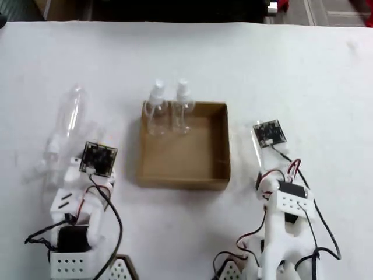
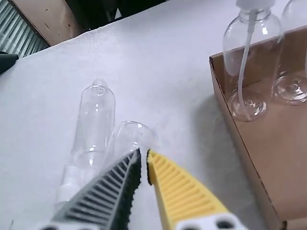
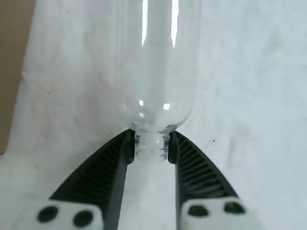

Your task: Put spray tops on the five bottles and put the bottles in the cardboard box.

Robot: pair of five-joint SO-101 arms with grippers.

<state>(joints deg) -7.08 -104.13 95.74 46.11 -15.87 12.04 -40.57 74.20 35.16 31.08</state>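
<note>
The open cardboard box (image 1: 218,146) sits mid-table. Two clear bottles with white spray tops (image 1: 157,111) (image 1: 182,109) stand in its far left corner, also seen in the left wrist view (image 2: 247,52). Left of the box, bare clear bottles lie on their sides (image 1: 69,116); one with an open neck (image 2: 96,122) and another (image 2: 130,136) are just beyond my left gripper (image 2: 144,158), whose grey and yellow fingers are shut with nothing visible between them. My right gripper (image 3: 151,146) is shut on the neck of a topless clear bottle (image 3: 156,62), right of the box (image 1: 257,146).
White tabletop (image 1: 303,70) stretches wide behind and to the right of the box. Cables trail from both arm bases near the front edge. The box's near part (image 1: 186,157) holds nothing.
</note>
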